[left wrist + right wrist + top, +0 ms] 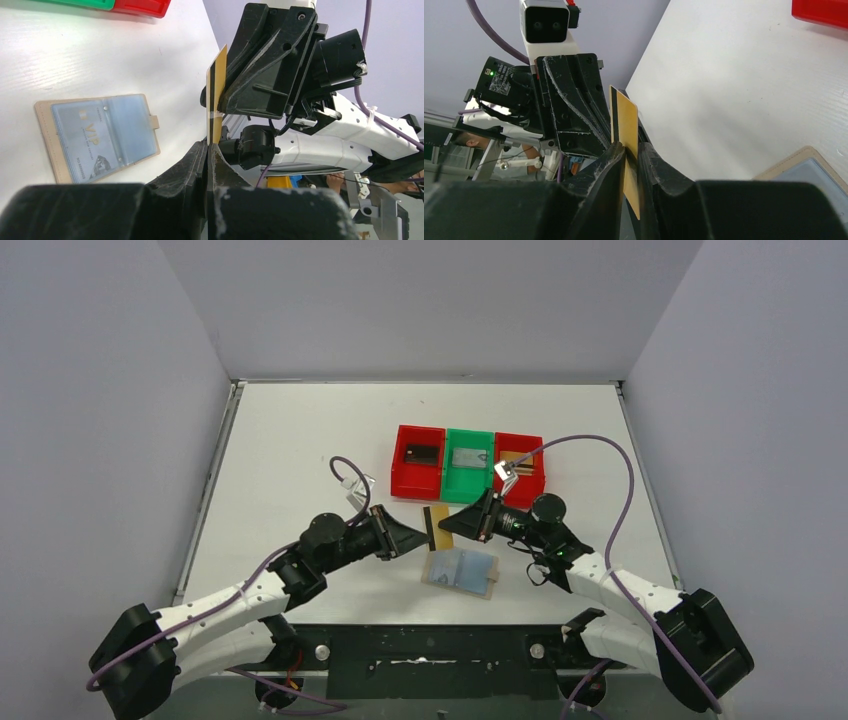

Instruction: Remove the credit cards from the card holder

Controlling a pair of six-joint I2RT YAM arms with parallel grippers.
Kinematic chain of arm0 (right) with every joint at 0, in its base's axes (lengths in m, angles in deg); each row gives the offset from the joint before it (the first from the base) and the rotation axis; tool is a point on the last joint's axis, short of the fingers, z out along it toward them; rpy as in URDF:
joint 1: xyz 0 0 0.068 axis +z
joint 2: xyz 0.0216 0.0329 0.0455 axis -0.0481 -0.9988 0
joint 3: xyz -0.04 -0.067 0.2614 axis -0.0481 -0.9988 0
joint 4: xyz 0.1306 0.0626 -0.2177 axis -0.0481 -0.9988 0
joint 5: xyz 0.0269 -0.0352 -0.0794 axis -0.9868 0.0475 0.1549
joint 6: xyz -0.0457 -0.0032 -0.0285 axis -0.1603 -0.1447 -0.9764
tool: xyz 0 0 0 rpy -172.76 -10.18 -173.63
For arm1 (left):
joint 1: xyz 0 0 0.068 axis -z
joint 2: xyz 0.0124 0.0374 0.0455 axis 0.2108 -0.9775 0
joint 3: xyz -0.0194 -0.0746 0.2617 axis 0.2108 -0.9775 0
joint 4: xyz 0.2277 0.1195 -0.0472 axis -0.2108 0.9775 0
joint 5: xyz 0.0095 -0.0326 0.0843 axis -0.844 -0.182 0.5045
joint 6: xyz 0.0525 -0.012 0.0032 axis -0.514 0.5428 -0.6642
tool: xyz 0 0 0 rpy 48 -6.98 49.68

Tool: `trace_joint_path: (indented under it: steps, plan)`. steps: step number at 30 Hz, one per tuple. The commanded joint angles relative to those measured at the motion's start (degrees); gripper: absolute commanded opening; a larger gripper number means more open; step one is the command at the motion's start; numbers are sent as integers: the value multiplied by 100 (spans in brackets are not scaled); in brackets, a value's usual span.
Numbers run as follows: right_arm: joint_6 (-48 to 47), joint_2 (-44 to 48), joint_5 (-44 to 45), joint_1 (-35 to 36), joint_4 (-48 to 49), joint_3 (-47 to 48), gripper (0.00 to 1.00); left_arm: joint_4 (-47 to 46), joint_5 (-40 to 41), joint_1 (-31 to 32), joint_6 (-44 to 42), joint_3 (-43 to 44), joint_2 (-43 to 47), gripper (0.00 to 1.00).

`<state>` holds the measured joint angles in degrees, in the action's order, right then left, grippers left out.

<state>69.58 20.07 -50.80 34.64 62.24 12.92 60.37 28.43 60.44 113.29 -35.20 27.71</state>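
Clearly both claws hold one gold credit card (216, 85): the left claw (207, 146) is closed on one edge and the right claw (629, 148) on the opposite edge. The card is held flat in the air just beyond the card holder (462, 571), which lies open on the desk (300, 460). Farther beyond the holder sit red and green trays (465, 492).

The left arm (232, 600) and right arm (622, 586) are white shells with black joints and bulky black bases. A purple cable (600, 442) loops along each, fastened with white ties.
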Motion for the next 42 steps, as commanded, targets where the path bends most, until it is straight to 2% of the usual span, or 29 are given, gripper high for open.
trace_joint_path:
  steps: [1,5,7,10,13,16,19,22,24,28,33,37,42]
  plan:
    - [68,194,-249,-25,560,4,15,-330,48,-59,12,-48,101,0]
    - [62,211,-263,-50,559,17,5,-252,75,-72,18,-46,120,2]
    - [26,225,-260,-59,514,17,0,-219,89,-81,20,-31,140,14]
    - [-136,307,-167,-85,262,63,0,20,172,-91,-70,52,182,38]
    - [-550,503,147,-142,-557,228,0,458,309,-100,-224,202,281,52]
    - [-1308,793,804,-181,-1758,574,0,850,519,-99,-306,282,446,59]
    - [-2415,1046,1800,-206,-3057,1119,0,1153,731,-108,-360,303,635,63]
    - [-3603,1260,2981,-208,-3887,1535,0,1428,865,-111,-435,338,762,66]
    - [-4555,1345,3551,-208,-4119,1689,0,1600,958,-123,-474,364,841,69]
    - [-6382,1404,4262,-208,-4236,1908,0,1939,1198,-116,-573,438,1010,83]
    - [-7963,921,5403,-223,-4343,2153,0,2396,1574,-129,-678,541,1296,88]
    - [-8851,142,5359,-477,-4887,2625,0,2722,1859,-143,-710,507,1612,89]
    - [-9510,-600,4358,-1125,-5277,3186,0,2972,2130,-169,-762,431,1991,89]
